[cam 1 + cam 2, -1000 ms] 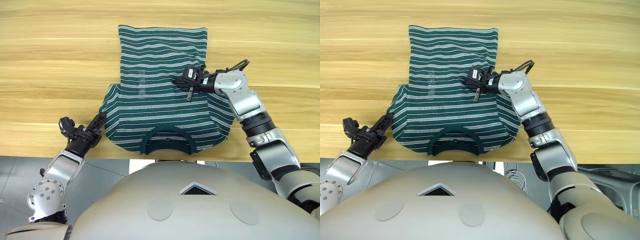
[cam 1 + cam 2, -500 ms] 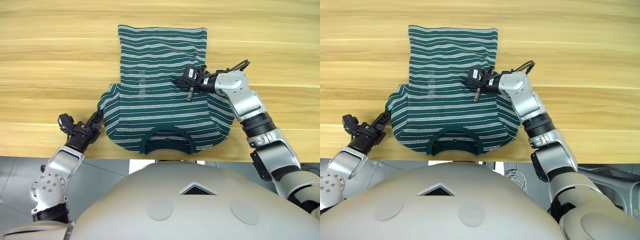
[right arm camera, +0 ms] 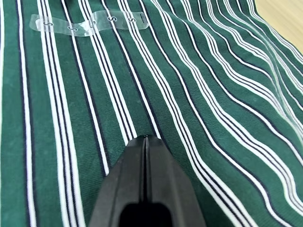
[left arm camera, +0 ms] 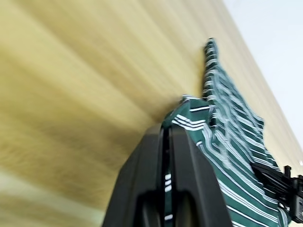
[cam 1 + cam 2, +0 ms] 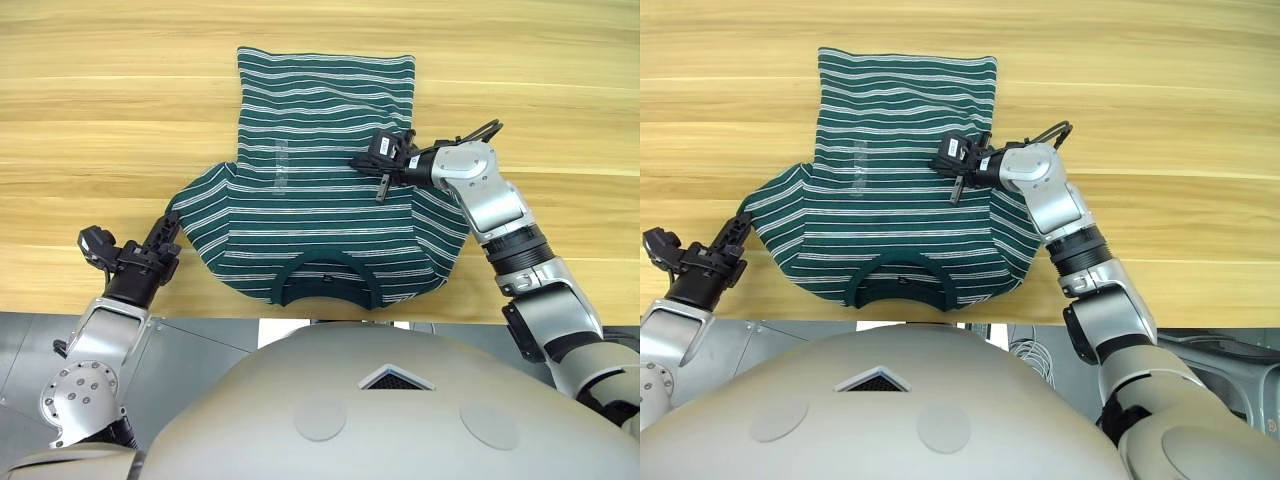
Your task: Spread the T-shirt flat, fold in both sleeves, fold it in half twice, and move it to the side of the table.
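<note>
A pale wooden surface [image 5: 100, 100] carries a dark green T-shirt [image 5: 320, 210] with white stripes. It lies near the front edge, collar toward the robot and hem toward the far side. The left sleeve [image 5: 195, 205] stretches out sideways to the left tool [image 5: 166, 232], whose fingers are clamped on the sleeve's edge just above the wood. The right tool [image 5: 381, 188] rests on the shirt's right chest with its fingers pressed together, though whether any cloth is nipped between them is hard to tell. A clear sticker strip [image 3: 90, 26] lies on the fabric nearby.
</note>
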